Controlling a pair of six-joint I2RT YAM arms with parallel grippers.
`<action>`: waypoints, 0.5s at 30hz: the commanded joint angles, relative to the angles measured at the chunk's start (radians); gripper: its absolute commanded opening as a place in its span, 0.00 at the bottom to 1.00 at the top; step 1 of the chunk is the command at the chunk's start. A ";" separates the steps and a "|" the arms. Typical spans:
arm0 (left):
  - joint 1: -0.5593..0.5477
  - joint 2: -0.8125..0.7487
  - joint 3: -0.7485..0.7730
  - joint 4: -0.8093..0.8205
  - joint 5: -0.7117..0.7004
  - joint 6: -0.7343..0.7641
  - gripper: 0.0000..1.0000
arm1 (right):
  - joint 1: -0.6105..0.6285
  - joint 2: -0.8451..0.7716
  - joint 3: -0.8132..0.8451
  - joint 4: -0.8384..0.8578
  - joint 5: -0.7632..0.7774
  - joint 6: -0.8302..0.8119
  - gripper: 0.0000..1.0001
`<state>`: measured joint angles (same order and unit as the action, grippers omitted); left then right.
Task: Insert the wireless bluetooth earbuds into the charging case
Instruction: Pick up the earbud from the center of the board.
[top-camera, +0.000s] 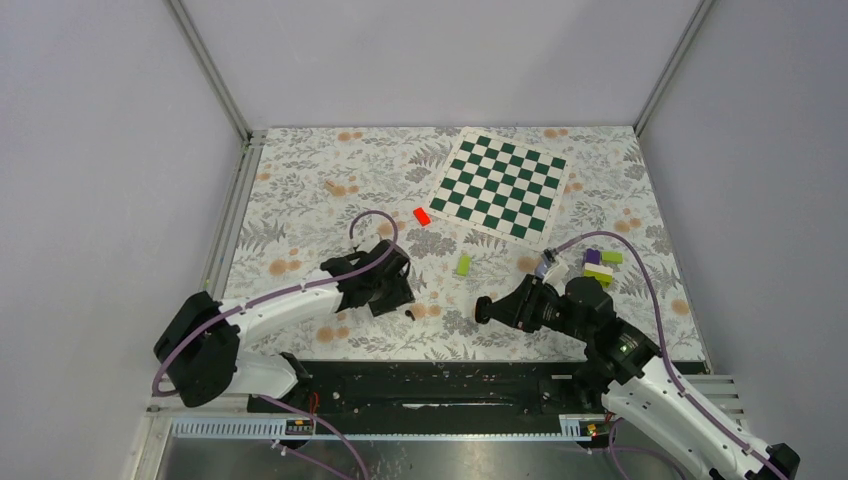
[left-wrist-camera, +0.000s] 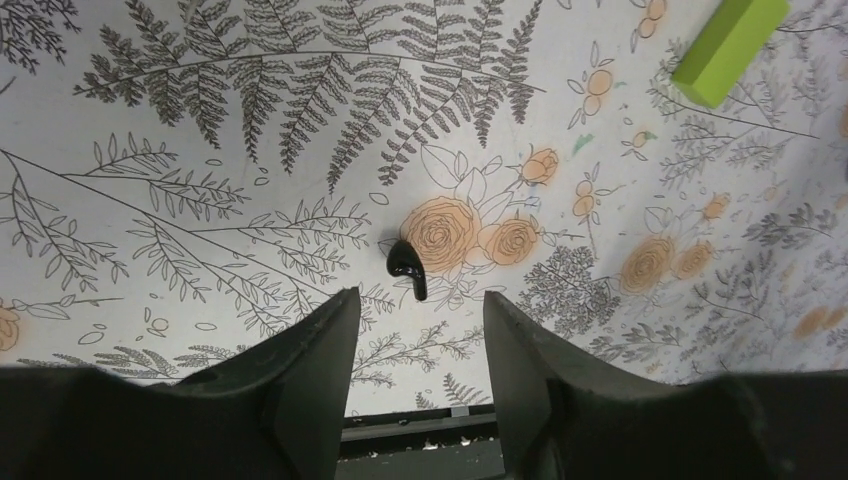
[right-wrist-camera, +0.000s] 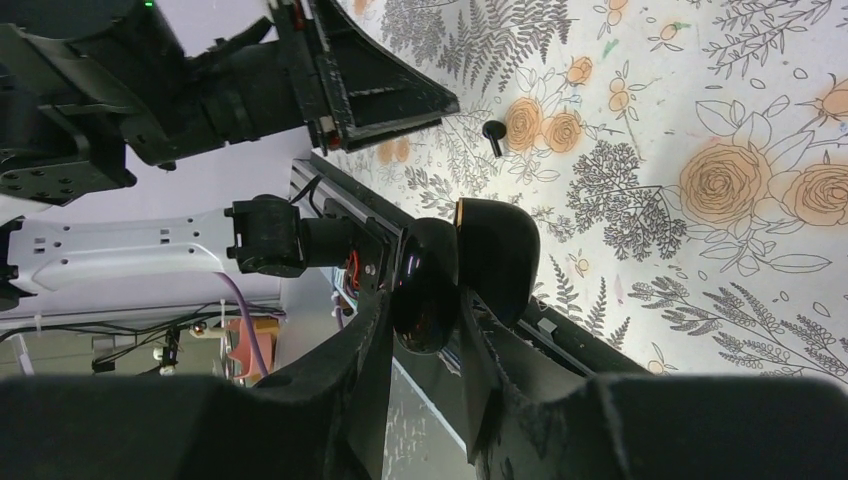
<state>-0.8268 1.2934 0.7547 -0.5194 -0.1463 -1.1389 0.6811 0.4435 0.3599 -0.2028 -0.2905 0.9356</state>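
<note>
**A:** Left hand (left-wrist-camera: 420, 300)?

**B:** Open, jaws spread, nothing in it. It hangs low over the bench (left-wrist-camera: 200, 120). One earbud (left-wrist-camera: 408, 268) lies on its side just beyond the fingertips, roughly in line with the gap.

**A:** And the right hand (right-wrist-camera: 425, 312)?

**B:** Clamped on the case (right-wrist-camera: 485, 260), seemingly lifted clear of the bench near its front edge, well apart from the earbud. The case looks hinged open, but its sockets face away from every camera.

**A:** The second earbud?

**B:** I can't find it. It may sit in the case or be hidden.

**A:** What could go wrong?

**B:** The earbud is tiny, glossy and rounded. If the jaws close off-centre or catch only the stem, I'd expect it to squirt out and roll, perhaps toward the front edge. A grip at a poor angle would leave it misaligned with its socket. The case is slick too, so a hard push could twist it in the right hand. The green block (left-wrist-camera: 728, 48) lies well away and is no obstacle.
</note>
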 joint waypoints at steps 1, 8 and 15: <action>-0.044 0.058 0.086 -0.098 -0.001 -0.093 0.49 | -0.003 0.003 0.066 -0.018 -0.013 -0.026 0.00; -0.062 0.156 0.137 -0.114 -0.011 -0.190 0.42 | -0.005 0.027 0.066 -0.017 -0.026 0.018 0.00; -0.063 0.208 0.154 -0.129 -0.005 -0.241 0.34 | -0.003 0.029 0.074 -0.034 -0.053 0.027 0.00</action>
<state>-0.8886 1.4906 0.8742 -0.6289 -0.1432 -1.3224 0.6811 0.4732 0.3843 -0.2401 -0.3149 0.9516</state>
